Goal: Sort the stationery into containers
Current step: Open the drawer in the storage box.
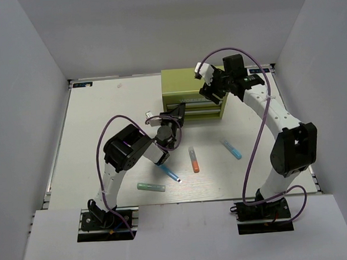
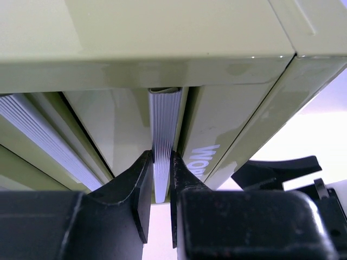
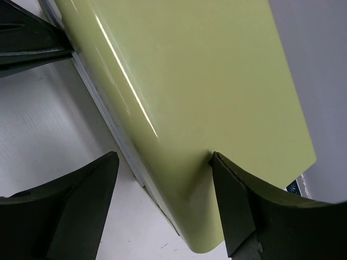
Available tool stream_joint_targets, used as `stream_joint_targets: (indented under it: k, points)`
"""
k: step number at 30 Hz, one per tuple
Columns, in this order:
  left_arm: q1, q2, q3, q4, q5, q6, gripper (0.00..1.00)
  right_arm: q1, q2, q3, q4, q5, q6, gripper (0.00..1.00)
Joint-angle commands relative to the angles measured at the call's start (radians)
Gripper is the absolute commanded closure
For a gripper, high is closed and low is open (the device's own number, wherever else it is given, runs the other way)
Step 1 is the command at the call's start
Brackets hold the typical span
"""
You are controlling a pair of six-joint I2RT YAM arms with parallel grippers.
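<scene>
Lime-green chest (image 1: 179, 82), top view: stands far back on the white worktop (image 1: 102, 122), its drawer front facing the arms.
Pens, top view only: all four lie loose on the worktop in front of the chest, apart from it and from each other. The orange pen (image 1: 194, 160) is in the middle, the light blue pen (image 1: 232, 149) to its right, the blue pen (image 1: 169, 172) to its left near the left arm, and the mint green pen (image 1: 151, 187) nearest the bases.
Left hand (image 1: 176, 113), top view: at the drawer front; its grip cannot be read from here.
Right hand (image 1: 213, 85), top view: over the chest's right end.
Left wrist view: the left hand (image 2: 160, 162) is pressed onto a ribbed silver drawer handle (image 2: 164, 122), one finger on each side. Pale lettering (image 2: 206, 160) sits just beside it.
Right wrist view: the right hand (image 3: 162, 184) is spread wide, holding nothing, and straddles a rounded corner of the chest (image 3: 190, 81). Whether its fingers (image 3: 238, 211) touch the metal, I cannot tell.
</scene>
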Motion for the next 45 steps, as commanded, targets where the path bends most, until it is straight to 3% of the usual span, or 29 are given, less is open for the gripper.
stream_joint_targets:
  k: [1, 14, 33, 37, 38, 39, 42, 45]
  points:
    - [-0.018, -0.027, -0.053, -0.032, -0.018, 0.002, 1.0, 0.002, 0.033, 0.043, -0.021, 0.036, 0.012, 0.25]
    - [-0.045, -0.089, -0.126, -0.032, -0.009, 0.012, 1.0, 0.008, 0.11, 0.112, -0.044, 0.107, 0.07, 0.32]
    - [-0.128, -0.263, -0.261, -0.108, 0.001, 0.021, 1.0, 0.01, 0.159, 0.146, -0.053, 0.187, 0.105, 0.32]
    - [-0.137, -0.303, -0.271, -0.17, 0.001, 0.021, 0.99, 0.007, 0.153, 0.134, -0.063, 0.18, 0.104, 0.24]
    - [-0.137, -0.313, -0.271, -0.189, 0.001, 0.021, 0.93, 0.008, 0.145, 0.132, -0.064, 0.171, 0.102, 0.18]
    - [-0.137, -0.325, -0.281, -0.2, 0.001, 0.021, 0.76, 0.004, 0.14, 0.126, -0.072, 0.17, 0.104, 0.15]
    - [-0.137, -0.359, -0.281, -0.243, 0.001, 0.01, 0.46, 0.007, 0.116, 0.112, -0.075, 0.148, 0.099, 0.1]
    - [-0.137, -0.404, -0.281, -0.309, 0.001, 0.01, 0.4, 0.005, 0.077, 0.102, -0.078, 0.125, 0.087, 0.1]
